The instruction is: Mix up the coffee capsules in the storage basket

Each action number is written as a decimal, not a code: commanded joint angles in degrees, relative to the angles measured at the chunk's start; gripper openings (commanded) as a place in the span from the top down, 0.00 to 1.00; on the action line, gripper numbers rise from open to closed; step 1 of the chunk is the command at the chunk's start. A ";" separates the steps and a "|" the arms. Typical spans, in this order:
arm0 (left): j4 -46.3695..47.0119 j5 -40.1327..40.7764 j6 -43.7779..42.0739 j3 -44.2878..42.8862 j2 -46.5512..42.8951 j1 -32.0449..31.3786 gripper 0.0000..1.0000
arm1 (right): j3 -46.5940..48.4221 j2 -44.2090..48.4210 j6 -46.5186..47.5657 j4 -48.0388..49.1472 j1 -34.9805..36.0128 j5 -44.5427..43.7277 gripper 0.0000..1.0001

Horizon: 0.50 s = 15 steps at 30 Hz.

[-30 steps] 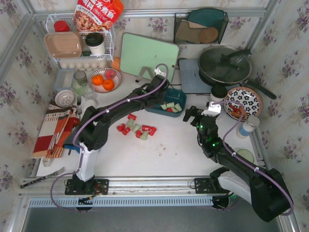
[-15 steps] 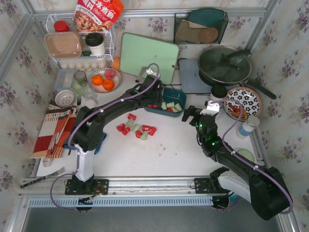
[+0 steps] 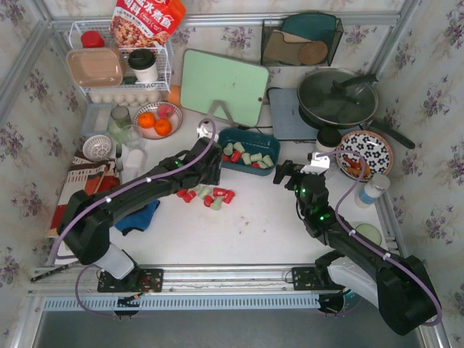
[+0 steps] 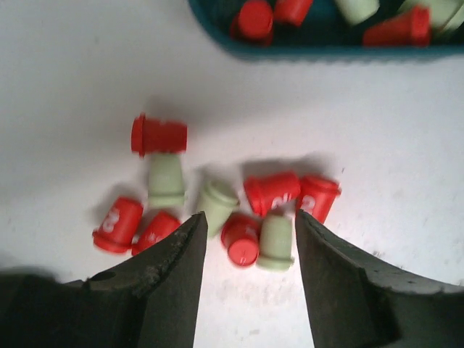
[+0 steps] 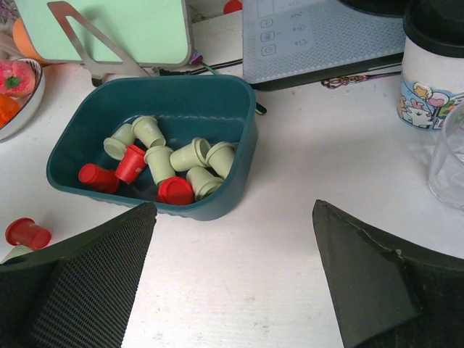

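Several red and pale green coffee capsules [image 3: 206, 194] lie loose on the white table in front of the teal storage basket [image 3: 250, 133]. More capsules [image 5: 174, 163], mostly green with three red, lie inside the basket [image 5: 239, 130]. My left gripper [image 3: 204, 183] hangs open just above the loose pile, and its jaws [image 4: 248, 216] frame a red capsule [image 4: 241, 241] and a green one [image 4: 275, 243] without touching them. The basket's near wall [image 4: 319, 51] shows at the top of the left wrist view. My right gripper [image 3: 284, 174] stands wide open and empty to the right of the basket [image 5: 233, 205].
Behind the basket stands a green cutting board [image 3: 223, 85] and a grey pad [image 3: 290, 116]. A lidded pan [image 3: 337, 96], a patterned plate [image 3: 365, 154] and a mug [image 5: 431, 69] are on the right. A fruit bowl [image 3: 157, 119], wire rack [image 3: 119, 65] and blue cloth [image 3: 138, 216] are on the left.
My left gripper has drawn back from over the basket to the loose pile, opening on the way. The right arm has stayed put.
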<state>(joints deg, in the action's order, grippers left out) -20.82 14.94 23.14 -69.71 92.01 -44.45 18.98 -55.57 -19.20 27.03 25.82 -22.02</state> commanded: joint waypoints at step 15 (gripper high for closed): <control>-2.95 -1.60 7.62 12.18 -4.66 -1.72 0.50 | -0.55 -1.66 1.10 3.28 0.09 1.81 0.05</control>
<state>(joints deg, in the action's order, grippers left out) -25.45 14.22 28.58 -57.98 86.43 -45.67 18.57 -56.64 -18.72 27.22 25.82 -20.64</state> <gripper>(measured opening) 0.500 0.949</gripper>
